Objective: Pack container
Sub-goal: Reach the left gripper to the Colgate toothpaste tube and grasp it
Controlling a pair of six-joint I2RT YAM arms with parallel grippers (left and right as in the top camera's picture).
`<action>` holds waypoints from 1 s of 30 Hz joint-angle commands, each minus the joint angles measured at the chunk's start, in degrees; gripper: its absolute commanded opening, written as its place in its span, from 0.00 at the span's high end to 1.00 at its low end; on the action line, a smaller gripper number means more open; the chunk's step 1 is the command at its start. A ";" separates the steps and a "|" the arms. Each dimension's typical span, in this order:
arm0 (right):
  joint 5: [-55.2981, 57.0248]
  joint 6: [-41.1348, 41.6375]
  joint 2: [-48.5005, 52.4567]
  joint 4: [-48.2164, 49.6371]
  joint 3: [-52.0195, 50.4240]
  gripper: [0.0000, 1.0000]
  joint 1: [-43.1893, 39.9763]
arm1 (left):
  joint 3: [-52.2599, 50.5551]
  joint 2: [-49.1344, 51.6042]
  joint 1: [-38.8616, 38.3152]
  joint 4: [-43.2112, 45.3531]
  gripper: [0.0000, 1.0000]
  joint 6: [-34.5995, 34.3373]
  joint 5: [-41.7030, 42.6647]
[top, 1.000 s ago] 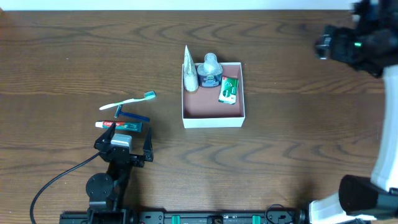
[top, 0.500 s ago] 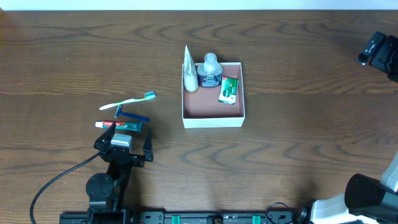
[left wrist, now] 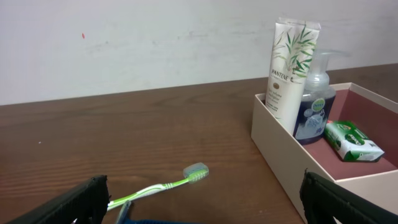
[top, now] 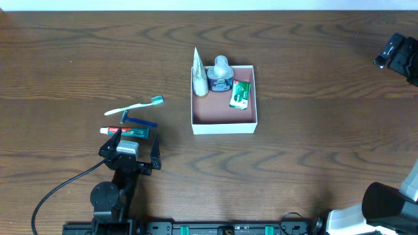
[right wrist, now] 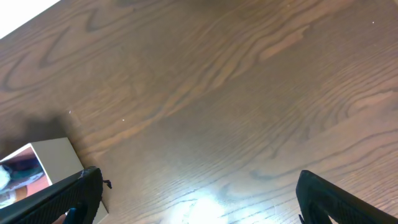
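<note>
You're roughly halfway: the white box (top: 224,124) already holds the Pantene tube (top: 199,77), the pump soap bottle (top: 221,72) and a green packet (top: 240,94), possibly wipes, since its label is too small to read. Three things are left outside it, all just ahead of your left gripper (top: 130,149): the toothpaste tube (top: 125,131) nearest its fingertips, the blue razor (top: 141,121) just beyond, the toothbrush (top: 134,106) farthest out. The box sits well ahead and to that gripper's right. Its jaws stand wide apart, holding nothing. Your right gripper (right wrist: 199,186) is likewise spread and empty, over bare table (right wrist: 249,93), with the box's corner off to its left
</note>
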 commanded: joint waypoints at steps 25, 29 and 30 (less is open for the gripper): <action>0.76 0.92 -0.13 -0.07 0.66 0.01 -0.20 | 51.34 72.13 5.03 -38.69 0.02 -8.02 24.22; 0.79 0.92 -0.13 -0.07 0.66 0.01 -0.20 | 51.34 77.64 5.05 -39.67 0.02 -6.49 25.66; 0.76 0.92 -0.13 -0.07 0.66 0.01 -0.22 | 51.34 78.16 5.05 -39.67 0.02 -5.77 25.59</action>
